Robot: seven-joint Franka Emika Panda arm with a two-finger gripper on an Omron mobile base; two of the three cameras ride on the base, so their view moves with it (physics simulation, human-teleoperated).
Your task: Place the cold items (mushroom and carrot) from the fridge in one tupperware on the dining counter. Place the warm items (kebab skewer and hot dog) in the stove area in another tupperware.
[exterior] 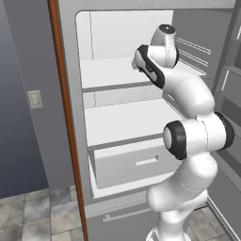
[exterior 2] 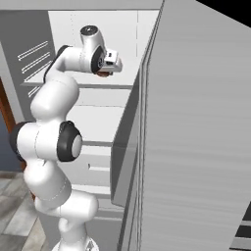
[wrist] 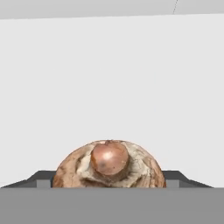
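Hand view: mushroom (wrist: 109,166) between tool (wrist: 109,180) tips, open shelf beyond.

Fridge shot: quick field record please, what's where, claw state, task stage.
location: fridge, door open, white interior
arm: reaching in at the upper shelf
target: mushroom, brown-tan, on the white shelf
claw: straddling the mushroom, one fingertip on each side; contact cannot be told
drawer: white drawer below, shut
task stage: mushroom not yet lifted out
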